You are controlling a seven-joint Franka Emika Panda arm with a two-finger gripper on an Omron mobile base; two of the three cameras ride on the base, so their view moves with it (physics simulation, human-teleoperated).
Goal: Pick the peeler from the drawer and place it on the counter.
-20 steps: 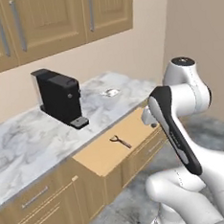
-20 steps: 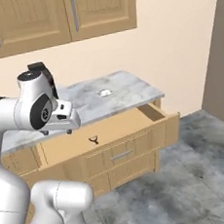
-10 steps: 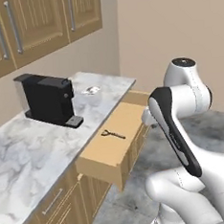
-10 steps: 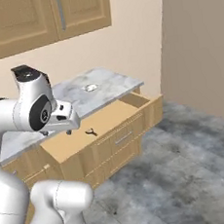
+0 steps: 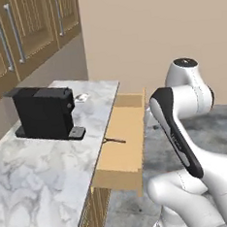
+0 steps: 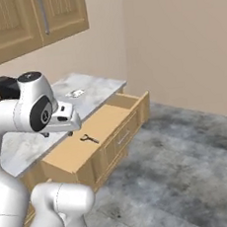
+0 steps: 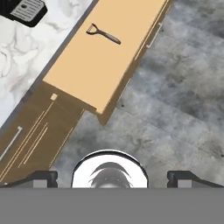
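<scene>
While the drawer point(image 5: 122, 148) stands pulled out from the cabinet run, the peeler point(image 5: 113, 141) lies flat on its tan bottom, close to the wall nearest the tabletop point(image 5: 37, 170) and roughly midway along the drawer's length. From the hand camera the peeler point(image 7: 103, 34) appears with its forked head toward the tabletop point(image 7: 26, 46) side and its straight handle angled toward the drawer point(image 7: 94, 83) front; nothing touches it. From the right base camera the peeler point(image 6: 89, 139) sits on the drawer point(image 6: 80, 151) floor, just beyond the arm's wrist.

The tool point(image 7: 110, 177) hangs above the grey floor point(image 7: 175, 105) in front of the drawer, well apart from the peeler — its 2 dark fingertips point(image 7: 40, 178) stand spread wide at the lower corners of the hand camera's picture, with nothing between them.

On the veined marble tabletop point(image 6: 83, 91) a black coffee machine point(image 5: 43, 113) stands upright, and a small pale object point(image 5: 81, 97) — too small to identify — lies near the far end. Wooden wall cabinets point(image 5: 25, 30) with metal bar handles hang above.
</scene>
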